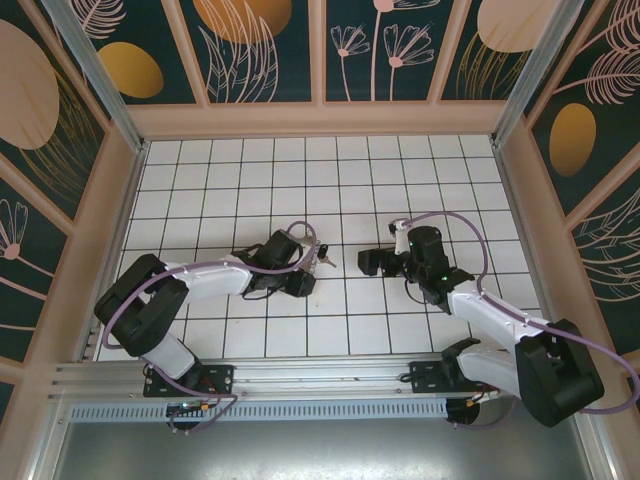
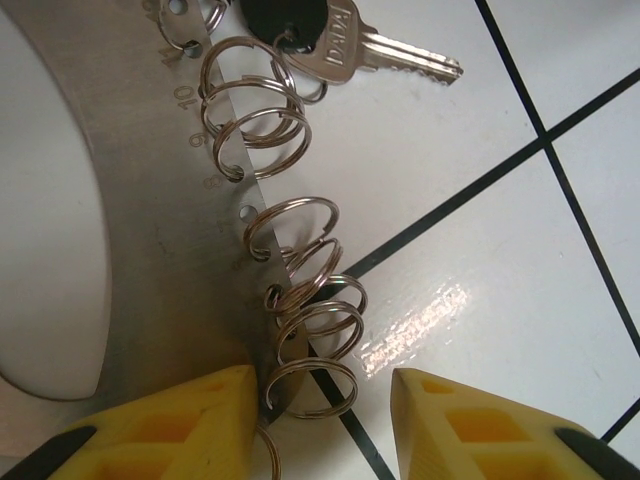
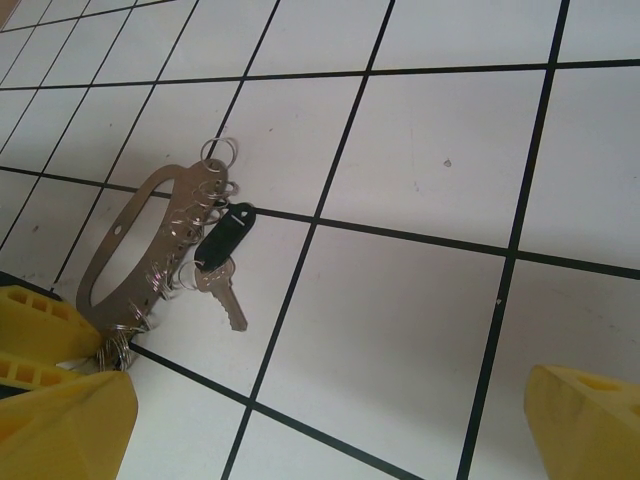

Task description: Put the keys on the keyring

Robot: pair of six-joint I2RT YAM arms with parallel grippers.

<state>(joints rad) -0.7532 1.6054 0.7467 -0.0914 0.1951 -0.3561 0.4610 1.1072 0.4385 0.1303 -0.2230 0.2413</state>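
Observation:
The keyring (image 2: 150, 200) is a flat grey metal oval plate lying on the white tiles, with several split rings (image 2: 300, 310) along one edge. One silver key (image 2: 400, 55) with a black tag (image 2: 285, 20) hangs from an upper ring. My left gripper (image 2: 325, 410) is open, its yellow fingers straddling the plate's lower edge and the lowest ring. In the right wrist view the keyring (image 3: 105, 250) and key (image 3: 225, 295) lie at the left. My right gripper (image 3: 330, 420) stands open over bare tile. From above, the keys (image 1: 322, 258) sit between the left gripper (image 1: 305, 272) and right gripper (image 1: 375, 262).
The floor is white tile with black grout lines, walled in by patterned panels (image 1: 260, 50). Purple cables (image 1: 455, 215) loop over both arms. A yellow finger of the left gripper (image 3: 40, 320) shows beside the keyring's lower end.

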